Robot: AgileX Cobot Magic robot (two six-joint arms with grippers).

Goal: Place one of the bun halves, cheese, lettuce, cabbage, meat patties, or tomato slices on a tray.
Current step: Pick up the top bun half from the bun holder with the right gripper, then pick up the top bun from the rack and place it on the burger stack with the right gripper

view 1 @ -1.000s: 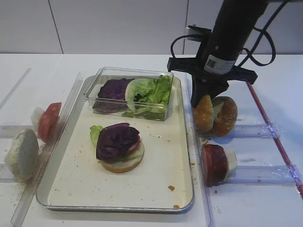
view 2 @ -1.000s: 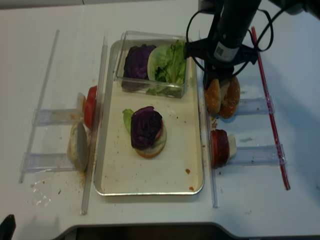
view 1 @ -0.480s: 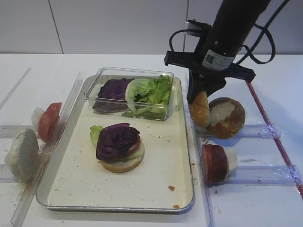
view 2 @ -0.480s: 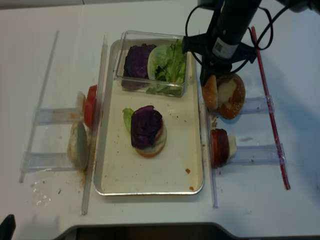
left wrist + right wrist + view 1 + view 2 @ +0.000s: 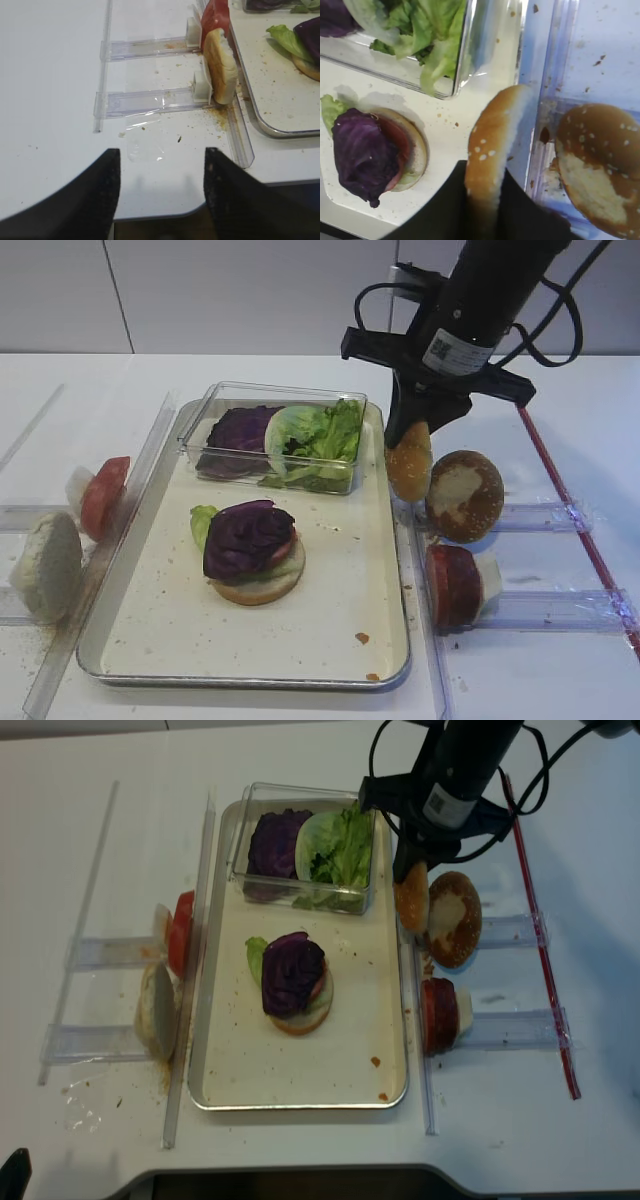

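Change: since a second ago the right gripper [image 5: 413, 440] has risen and swung left, carrying the sesame bun top [image 5: 411, 462] off its rack; the white-patched bun [image 5: 465, 495] it leaned against has tipped back, face up.
Right jaws: clamped tight on the bun top's upper edge, so it hangs on edge.
Bun top position: in the air over the tray's [image 5: 397, 540] right rim, just left of the white-patched bun, beside the clear box [image 5: 275, 435].
Bun top look: golden-brown dome, smooth and glossy, dotted with pale sesame seeds; thin pale cut edge in the wrist view [image 5: 492, 150].
Left jaws: two dark fingers spread wide over bare worktop [image 5: 50, 75], holding nothing.
Tray: cream surface with crumbs, silver raised rim, rounded corners.
Stack on tray: flat pale bun bottom [image 5: 262, 585], round, under a red slice, frilly lettuce [image 5: 203, 523] and crinkled purple cabbage [image 5: 246, 537].
Clear box: hard transparent plastic, with more purple and green leaves.
Right rack: meat patty [image 5: 453, 586], thick dark disc, standing on edge.
Left rack: tomato slice [image 5: 103, 496], orange-red, upright.
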